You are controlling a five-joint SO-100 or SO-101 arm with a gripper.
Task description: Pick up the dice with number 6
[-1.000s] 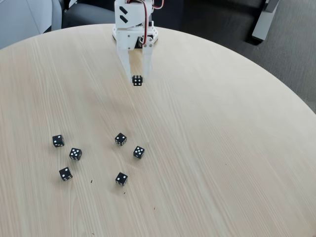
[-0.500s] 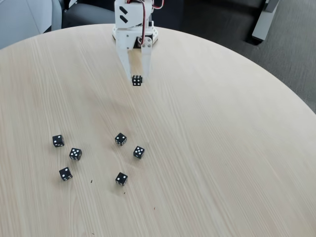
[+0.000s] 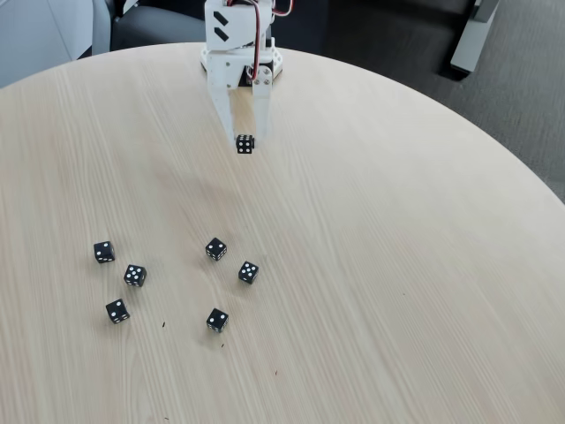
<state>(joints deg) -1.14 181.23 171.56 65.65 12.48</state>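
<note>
Table: a round tabletop of pale wood grain (image 3: pixel 397 265), its far edge curving behind the arm's base and its right edge curving down the right side of the fixed view.
Arm: a white plastic robot arm (image 3: pixel 231 35) stands at the far edge of the table, near the middle of that edge, with red and black wires at its upper part.
Gripper: the white two-finger gripper (image 3: pixel 244 132) points down and toward the camera from the arm's body, its two long fingers (image 3: pixel 221 106) running side by side with a narrow gap.
Finger state: the tips are drawn close together and sit against the left and right sides of the die, clamping it between them.
Target die: the small black cube die with white pips (image 3: pixel 244 144) is at the fingertips, in the far part of the table just in front of the arm's base; whether it rests on the wood or is lifted off it cannot be told.
Target pips: too small to count with certainty.
Other dice: six more small black dice with white pips lie loose toward the near left part of the table, well apart from the gripper.
Left group: three dice (image 3: pixel 133 276) sit near one another.
Middle group: two dice (image 3: pixel 248 272) lie close together, one more (image 3: pixel 217 320) nearer the near edge.
</note>
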